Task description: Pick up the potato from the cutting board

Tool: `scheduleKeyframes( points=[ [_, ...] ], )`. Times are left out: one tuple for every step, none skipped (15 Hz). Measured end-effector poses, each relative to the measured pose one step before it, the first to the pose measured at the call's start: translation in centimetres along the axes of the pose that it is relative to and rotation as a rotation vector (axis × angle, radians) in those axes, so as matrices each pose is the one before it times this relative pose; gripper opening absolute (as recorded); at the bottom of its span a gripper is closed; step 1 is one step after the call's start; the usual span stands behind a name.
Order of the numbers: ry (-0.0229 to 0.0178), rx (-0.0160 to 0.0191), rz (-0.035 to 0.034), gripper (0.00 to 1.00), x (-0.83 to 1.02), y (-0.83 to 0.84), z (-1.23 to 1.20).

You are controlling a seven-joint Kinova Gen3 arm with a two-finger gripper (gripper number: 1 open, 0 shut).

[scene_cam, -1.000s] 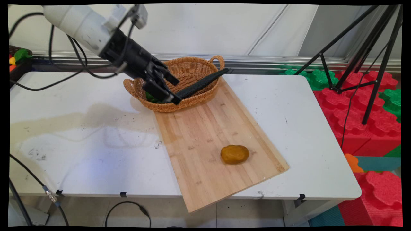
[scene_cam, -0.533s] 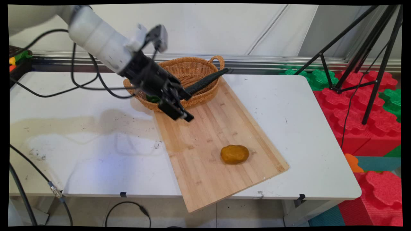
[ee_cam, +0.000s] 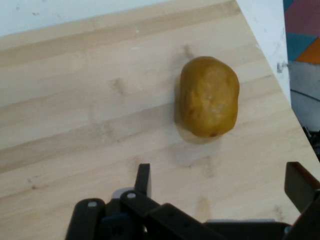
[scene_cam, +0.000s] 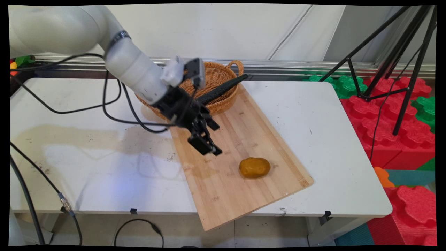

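Note:
A brown-yellow potato (scene_cam: 254,167) lies on the wooden cutting board (scene_cam: 240,195), toward its near right part. My gripper (scene_cam: 213,141) hangs open above the board's middle, up and to the left of the potato, holding nothing. In the hand view the potato (ee_cam: 208,96) sits ahead of the two spread fingers (ee_cam: 142,179) on the board (ee_cam: 75,110). A wicker basket (scene_cam: 223,75) stands at the board's far end with a long dark green cucumber leaning out of it.
The white table (scene_cam: 331,139) stretches on both sides of the board. Black cables (scene_cam: 115,118) hang from the arm over the table's left half. A black tripod (scene_cam: 400,69) and red and green foam blocks (scene_cam: 400,139) stand off the table's right edge.
The arm has swung from over the basket down and to the right, across the board's far end, so the gripper now hangs above the board's middle, closer to the potato.

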Motion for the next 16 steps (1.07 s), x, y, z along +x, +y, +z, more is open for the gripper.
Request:
scheduleKeyframes(
  points=[
    [-0.00732,-0.00194,0.00166,1.0,0.087,0.252,0.809],
    [-0.0046,-0.00074,0.0012,1.0,0.058,0.156,0.514],
    [-0.00989,-0.00147,0.00389,1.0,0.192,0.356,1.254],
    [-0.00407,-0.00082,0.00372,1.0,0.171,0.193,0.726],
    [-0.00235,-0.00098,0.003,1.0,0.128,0.12,0.468],
    [-0.00335,-0.00153,0.0048,1.0,0.195,0.19,0.705],
    [-0.00233,-0.00156,0.00338,1.0,0.139,0.13,0.482],
    [-0.00236,-0.00201,0.00508,1.0,0.206,0.177,0.672],
    [-0.00228,-0.00169,0.00304,1.0,0.123,0.11,0.448],
    [-0.00221,-0.00179,0.00518,1.0,0.208,0.144,0.656],
    [-0.00154,-0.0011,0.00338,1.0,0.132,0.093,0.425],
    [-0.00211,-0.00147,0.00521,1.0,0.206,0.099,0.639],
    [-0.00104,-0.00051,0.00365,1.0,0.15,0.03,0.407],
    [-0.00209,-0.00093,0.00425,1.0,0.196,0.04,0.594],
    [-0.00139,-0.00049,0.00223,1.0,0.119,0.016,0.376],
    [-0.00269,-0.00071,0.00288,1.0,0.164,0.007,0.554]
  ],
)
